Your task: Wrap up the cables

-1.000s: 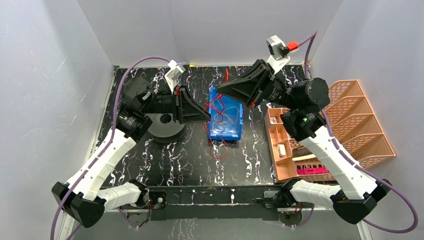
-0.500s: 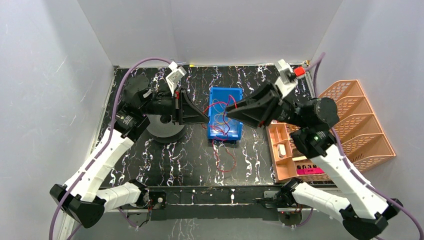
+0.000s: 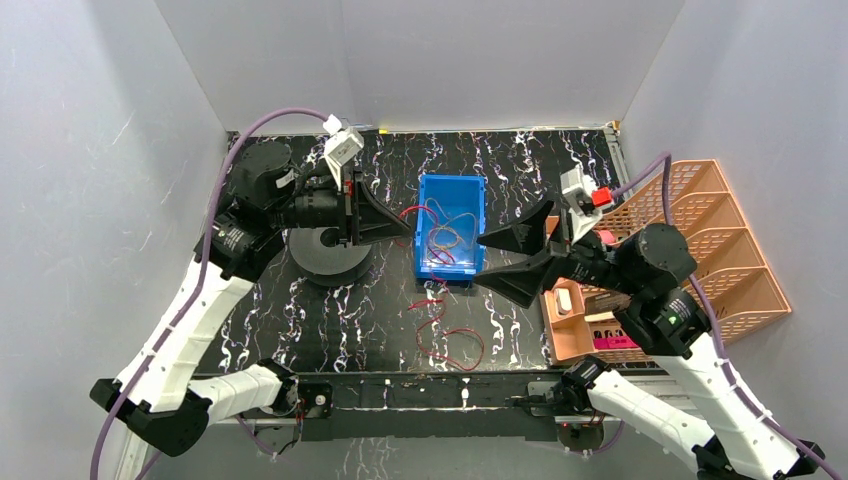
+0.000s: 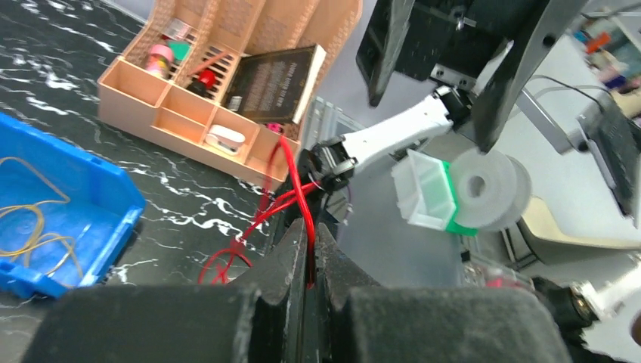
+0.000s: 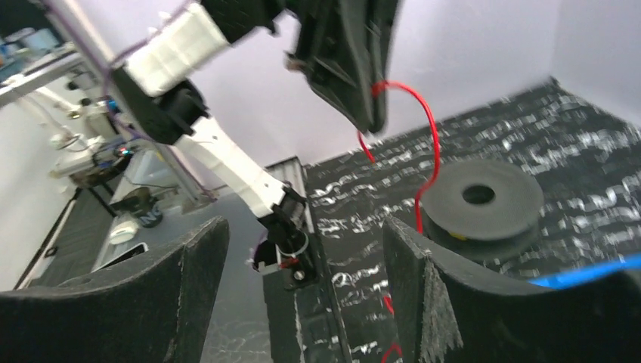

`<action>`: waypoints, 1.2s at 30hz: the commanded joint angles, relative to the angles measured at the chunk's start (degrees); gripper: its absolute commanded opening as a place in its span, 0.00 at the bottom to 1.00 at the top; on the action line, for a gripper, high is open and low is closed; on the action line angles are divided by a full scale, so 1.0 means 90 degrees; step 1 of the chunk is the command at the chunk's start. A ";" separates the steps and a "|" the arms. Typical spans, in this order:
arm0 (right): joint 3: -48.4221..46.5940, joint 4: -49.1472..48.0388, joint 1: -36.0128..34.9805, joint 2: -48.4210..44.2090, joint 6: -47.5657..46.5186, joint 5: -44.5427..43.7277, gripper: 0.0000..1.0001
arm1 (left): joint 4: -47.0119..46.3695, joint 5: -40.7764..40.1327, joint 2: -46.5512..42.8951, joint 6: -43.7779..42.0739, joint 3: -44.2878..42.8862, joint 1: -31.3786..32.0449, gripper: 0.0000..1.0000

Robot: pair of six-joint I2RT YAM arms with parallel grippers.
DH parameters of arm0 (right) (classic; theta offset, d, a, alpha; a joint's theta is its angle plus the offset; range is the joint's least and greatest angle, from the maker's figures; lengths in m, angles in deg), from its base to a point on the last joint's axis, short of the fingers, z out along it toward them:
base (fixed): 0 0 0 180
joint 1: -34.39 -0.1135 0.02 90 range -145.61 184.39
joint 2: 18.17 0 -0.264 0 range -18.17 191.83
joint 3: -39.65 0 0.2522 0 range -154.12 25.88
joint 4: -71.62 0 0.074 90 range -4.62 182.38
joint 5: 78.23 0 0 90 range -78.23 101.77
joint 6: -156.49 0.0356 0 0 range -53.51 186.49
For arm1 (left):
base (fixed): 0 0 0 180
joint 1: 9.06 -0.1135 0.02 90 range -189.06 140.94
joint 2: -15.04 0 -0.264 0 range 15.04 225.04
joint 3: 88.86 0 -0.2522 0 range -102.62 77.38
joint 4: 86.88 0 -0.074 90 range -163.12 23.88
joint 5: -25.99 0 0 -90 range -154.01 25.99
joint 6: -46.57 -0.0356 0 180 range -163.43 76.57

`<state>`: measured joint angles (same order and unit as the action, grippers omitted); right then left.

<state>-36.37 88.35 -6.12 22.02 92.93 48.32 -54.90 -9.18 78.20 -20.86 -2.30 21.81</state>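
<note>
In the top view, the left pincer (image 3: pixel 405 228) sits left of centre, just beside the blue bin (image 3: pixel 452 183). It is clenched on the red cable (image 4: pixel 305 227), which passes between its fingers. From there the red cable trails past the bin's near edge and lies in loose loops on the black marbled tabletop (image 3: pixel 330 320) at lower centre. Pale and yellow cables (image 3: pixel 447 240) lie coiled inside the bin. The right pincer (image 3: pixel 482 260) is released, jaws spread wide, and hovers at the bin's lower right corner, holding nothing. A black spool (image 3: pixel 322 258) stands under the left arm.
</note>
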 commanded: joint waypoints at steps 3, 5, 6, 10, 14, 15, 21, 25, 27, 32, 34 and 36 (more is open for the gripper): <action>0.0357 0.1317 -0.0004 -0.0202 -0.0808 -0.1587 0.83 | 0.0666 -0.1141 -0.0091 -0.0582 -0.0697 0.0018 0.00; 0.0530 0.1314 -0.0002 -0.0148 -0.0765 -0.1655 0.83 | 0.0681 -0.1334 -0.0129 -0.0635 -0.0821 0.0026 0.00; 0.0616 0.1307 -0.0003 -0.0090 -0.0750 -0.1620 0.83 | 0.0681 -0.1456 -0.0148 -0.0641 -0.0864 0.0025 0.00; 0.0977 0.1214 -0.0010 0.0240 -0.0652 -0.1429 0.84 | 0.0705 -0.1821 -0.0231 -0.0660 -0.1009 0.0024 0.00; 0.1430 0.0834 -0.0010 0.0534 -0.0500 -0.1301 0.84 | 0.0729 -0.2101 -0.0312 -0.0690 -0.1117 0.0022 0.00; 0.1552 0.0717 -0.0007 0.0598 -0.0465 -0.1317 0.84 | 0.0730 -0.2129 -0.0321 -0.0686 -0.1147 0.0025 0.00; 0.2564 -0.0778 -0.0010 0.1081 -0.0015 -0.1053 0.83 | 0.0730 -0.2152 -0.0349 -0.0616 -0.1215 0.0020 0.00; 0.3113 -0.1923 -0.0007 0.1437 0.0146 -0.1009 0.83 | 0.0731 -0.2204 -0.0413 -0.0543 -0.1241 0.0022 0.00; 0.3242 -0.2448 -0.0010 0.1707 0.0177 -0.1054 0.83 | 0.0730 -0.2198 -0.0421 -0.0495 -0.1277 0.0025 0.00; 0.3552 -0.3803 -0.0157 0.2407 0.0296 -0.1381 0.82 | 0.0730 -0.2252 -0.0461 -0.0391 -0.1339 0.0017 0.00; 0.3680 -0.4469 -0.0270 0.2700 0.0360 -0.1423 0.81 | 0.0730 -0.2253 -0.0460 -0.0361 -0.1350 0.0020 0.00; 0.3700 -0.5046 -0.0428 0.3045 0.0363 -0.1452 0.82 | 0.0727 -0.2205 -0.0457 -0.0341 -0.1357 0.0025 0.00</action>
<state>-3.79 60.63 -7.72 45.75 95.33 36.47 -48.17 -29.27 75.40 -25.14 -12.36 21.81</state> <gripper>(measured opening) 0.817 0.018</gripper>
